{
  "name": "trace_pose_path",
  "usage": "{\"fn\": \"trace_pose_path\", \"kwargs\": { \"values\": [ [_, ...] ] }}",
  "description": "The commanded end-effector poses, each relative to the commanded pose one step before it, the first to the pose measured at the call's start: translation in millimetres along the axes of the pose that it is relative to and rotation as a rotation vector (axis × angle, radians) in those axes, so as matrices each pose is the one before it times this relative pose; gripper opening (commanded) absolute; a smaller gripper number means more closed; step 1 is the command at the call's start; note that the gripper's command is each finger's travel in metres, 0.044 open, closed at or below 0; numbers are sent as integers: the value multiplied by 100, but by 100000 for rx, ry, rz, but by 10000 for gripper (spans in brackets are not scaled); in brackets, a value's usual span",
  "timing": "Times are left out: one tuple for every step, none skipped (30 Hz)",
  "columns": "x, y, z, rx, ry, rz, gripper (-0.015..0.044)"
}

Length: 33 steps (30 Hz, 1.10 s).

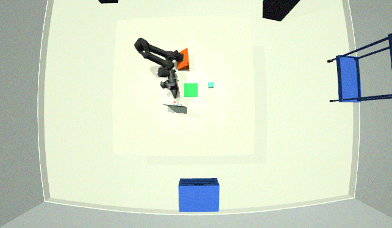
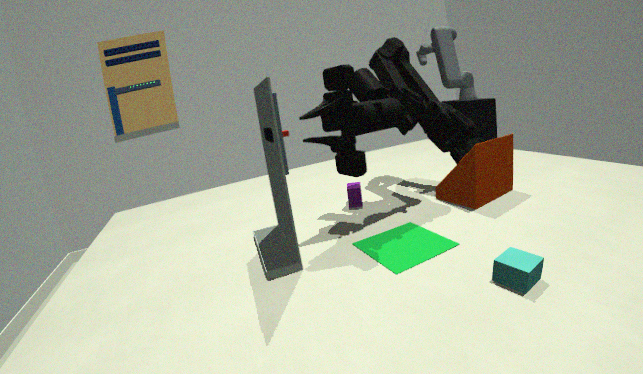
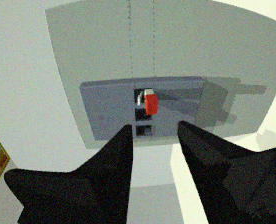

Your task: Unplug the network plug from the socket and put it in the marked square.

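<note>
The red plug (image 1: pixel 174 102) (image 2: pixel 286 133) (image 3: pixel 151 105) sits in an end opening of the blue-grey socket plate (image 3: pixel 109 110) on the upright grey panel (image 2: pixel 275 165) (image 3: pixel 99 50). Pale parts show above and beside the plug; I cannot clearly tell which is the tab. My gripper (image 2: pixel 302 129) (image 3: pixel 155 128) is partly open and empty. Its fingers point at the panel, one above the other in the exterior view, with a gap between the fingertips and the plug. The green marked square (image 1: pixel 191 89) (image 2: pixel 406 250) lies flat on the table, with part of the arm's shadow on it.
A purple block (image 2: pixel 355 196) stands below the gripper, between panel and arm. A teal block (image 1: pixel 210 85) (image 2: pixel 517 270) lies beyond the square. The orange wedge (image 1: pixel 185 63) (image 2: pixel 491 172) is by the arm's base. Two more openings show beside the plug's in the socket plate.
</note>
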<state>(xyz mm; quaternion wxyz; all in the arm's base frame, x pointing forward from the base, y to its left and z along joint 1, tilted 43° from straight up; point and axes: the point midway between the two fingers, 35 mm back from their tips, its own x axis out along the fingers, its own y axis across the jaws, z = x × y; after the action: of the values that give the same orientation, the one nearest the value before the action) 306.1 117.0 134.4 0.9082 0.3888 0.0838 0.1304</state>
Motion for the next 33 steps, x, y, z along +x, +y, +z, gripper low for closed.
{"fn": "trace_pose_path", "kwargs": {
  "values": [
    [953,192,275,513,-49,553,156],
    [157,0,46,11,-20,8,156],
    [156,0,45,6,-14,13,156],
    [156,0,44,4,-10,16,156],
    [156,-2,44,4,-10,16,156],
    [156,-2,43,1,-6,19,156],
    [156,-2,42,-2,-1,22,156],
    [156,-3,41,-4,2,24,156],
    [156,-4,41,-4,2,25,156],
    [156,-3,39,-12,14,33,156],
    [156,-4,39,-12,14,33,156],
    [156,-6,39,-12,14,33,156],
    [156,-7,39,-12,14,33,156],
    [156,-8,39,-12,14,33,156],
    [156,-9,39,-12,14,33,156],
    [156,-10,39,-12,14,33,156],
    [128,-9,32,-10,11,27,156],
    [77,-6,19,-6,7,16,156],
    [26,-2,6,-2,2,5,156],
    [0,0,0,0,0,0,156],
    [0,0,0,0,0,0,156],
    [0,0,0,0,0,0,149],
    [0,0,0,0,0,0,143],
    [0,0,0,0,0,0,136],
    [0,0,0,0,0,0,129],
    [0,0,0,0,0,0,123],
    [0,0,0,0,0,0,116],
    [0,0,0,0,0,0,109],
    [0,0,0,0,0,0,103],
    [0,0,0,0,0,0,96],
    [0,0,0,0,0,0,89],
    [0,0,0,0,0,0,83],
    [0,0,0,0,0,0,76]
  ]
}}
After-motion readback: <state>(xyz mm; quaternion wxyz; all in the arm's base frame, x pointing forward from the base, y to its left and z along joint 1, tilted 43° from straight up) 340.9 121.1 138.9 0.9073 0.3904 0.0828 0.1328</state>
